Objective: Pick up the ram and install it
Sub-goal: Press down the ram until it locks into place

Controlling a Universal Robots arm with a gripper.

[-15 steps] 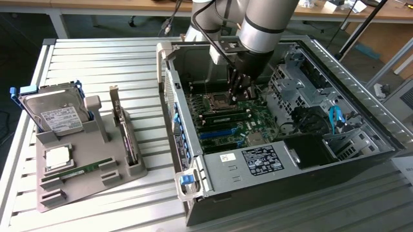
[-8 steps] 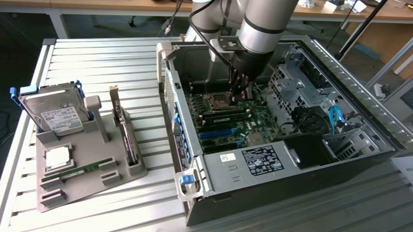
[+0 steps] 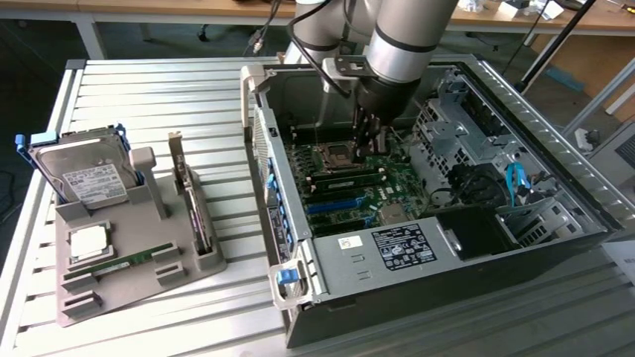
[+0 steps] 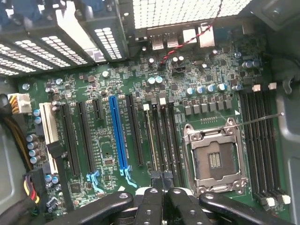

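Note:
My gripper (image 3: 369, 145) is inside the open computer case (image 3: 555, 245), low over the motherboard (image 3: 343, 201) beside the CPU socket (image 4: 213, 159). Its fingers (image 4: 151, 204) are shut together with nothing visible between them. In the wrist view the gripper (image 4: 161, 193) hangs over the end of the memory slots. A thin green ram (image 4: 149, 138) stands edge-on in one of those slots. Whether the fingertips touch it is hidden. Another ram stick (image 3: 119, 262) lies flat in the grey holder (image 3: 149, 286) outside the case.
The grey holder also carries a silver hard drive (image 3: 89, 178), a dark expansion card (image 3: 193, 212) standing on edge and a CPU chip (image 3: 88, 242). Drive cages (image 3: 451, 123) and cables (image 3: 516, 182) crowd the case on the exterior view's right. A slatted white table (image 3: 149, 97) lies underneath.

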